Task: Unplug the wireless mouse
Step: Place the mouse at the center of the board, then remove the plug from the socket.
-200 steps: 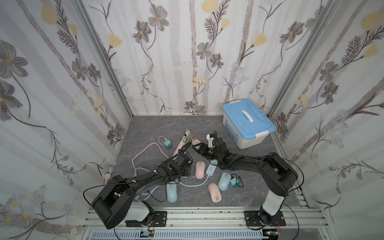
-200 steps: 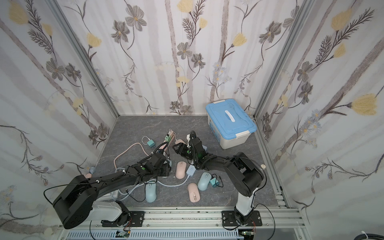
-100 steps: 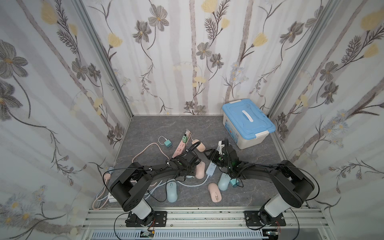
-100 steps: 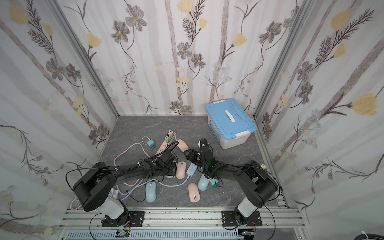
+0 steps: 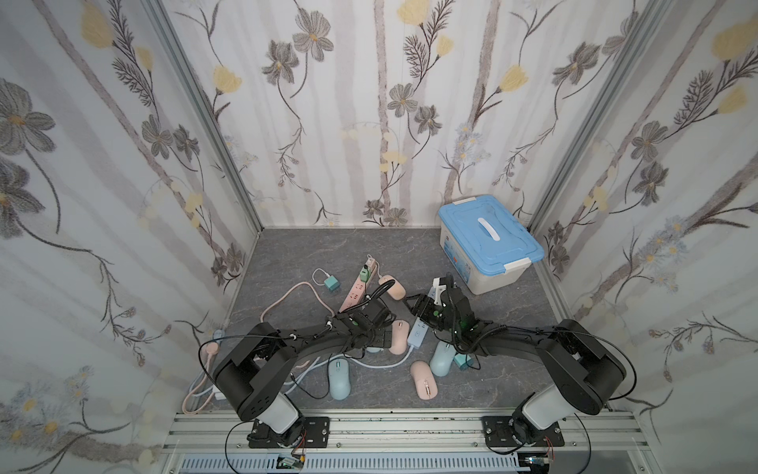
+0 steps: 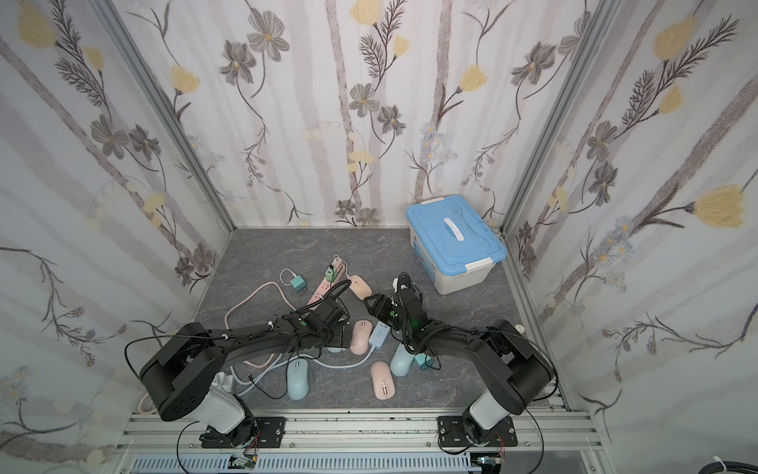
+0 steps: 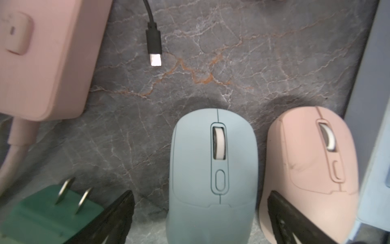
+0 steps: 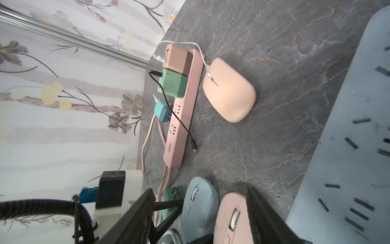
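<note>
A pale blue wireless mouse (image 7: 213, 169) lies on the grey floor between the fingers of my left gripper (image 7: 200, 193). That gripper is open and its fingers stand clear of the mouse's sides. A black cable plug (image 7: 154, 44) lies loose on the floor ahead of the mouse's nose, apart from it; its cable (image 8: 168, 105) runs to a green charger (image 8: 173, 84) on the pink power strip (image 8: 181, 118). My right gripper (image 8: 200, 215) hovers open and empty over the blue mouse (image 8: 199, 202) and a pink mouse (image 8: 230, 217). In both top views the left gripper (image 5: 383, 336) (image 6: 340, 334) hides most of the blue mouse.
A peach mouse (image 8: 230, 90) by the strip has a white cable plugged in. A loose green charger (image 7: 42, 213), a blue power strip (image 5: 419, 334) and several other mice (image 5: 339, 377) crowd the front. A blue-lidded bin (image 5: 488, 242) stands back right.
My left gripper has reached further right and opened wide round the blue mouse. The right gripper has drawn back a little toward the front.
</note>
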{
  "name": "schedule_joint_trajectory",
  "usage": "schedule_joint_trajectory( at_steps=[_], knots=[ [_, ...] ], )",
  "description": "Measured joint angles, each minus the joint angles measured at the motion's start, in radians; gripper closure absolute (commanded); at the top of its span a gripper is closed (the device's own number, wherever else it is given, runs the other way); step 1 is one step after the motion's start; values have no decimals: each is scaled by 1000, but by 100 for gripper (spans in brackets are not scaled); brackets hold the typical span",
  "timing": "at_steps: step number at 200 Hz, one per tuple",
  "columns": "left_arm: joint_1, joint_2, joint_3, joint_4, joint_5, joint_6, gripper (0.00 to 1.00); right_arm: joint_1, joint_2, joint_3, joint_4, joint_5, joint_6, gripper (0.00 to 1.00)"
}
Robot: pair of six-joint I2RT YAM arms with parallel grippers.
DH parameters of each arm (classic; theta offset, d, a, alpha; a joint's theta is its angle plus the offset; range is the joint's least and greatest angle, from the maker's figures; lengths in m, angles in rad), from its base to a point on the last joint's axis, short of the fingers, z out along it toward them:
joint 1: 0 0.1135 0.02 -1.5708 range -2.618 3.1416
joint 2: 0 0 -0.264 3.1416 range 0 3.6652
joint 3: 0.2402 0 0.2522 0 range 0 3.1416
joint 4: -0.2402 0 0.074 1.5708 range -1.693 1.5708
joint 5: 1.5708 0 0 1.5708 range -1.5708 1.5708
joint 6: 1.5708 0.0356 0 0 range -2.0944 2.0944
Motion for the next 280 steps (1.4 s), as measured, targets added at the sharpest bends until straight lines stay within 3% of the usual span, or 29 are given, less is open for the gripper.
schedule_joint_trajectory(
  at_steps=[87, 105, 129, 176, 245, 280],
  knots=[
    [7, -181, 97, -117, 8, -8, 8, -4, -20, -26, 1, 1, -6, 31],
    [30, -212, 151, -161, -9, 9, 18, -4, -20, -30, 2, 1, -7, 31],
    [94, -206, 244, -227, -25, 31, 19, -5, -20, -35, 6, 0, -9, 31],
    [233, 26, 497, -364, -32, 106, 15, -9, -31, -51, 16, 0, -9, 31],
    [294, 421, 897, -510, -37, 261, 31, -26, -48, -80, 45, -4, -9, 31],
    [299, 537, 1011, -573, -50, 317, 43, -39, -49, -89, 46, -4, -9, 31]
  ],
)
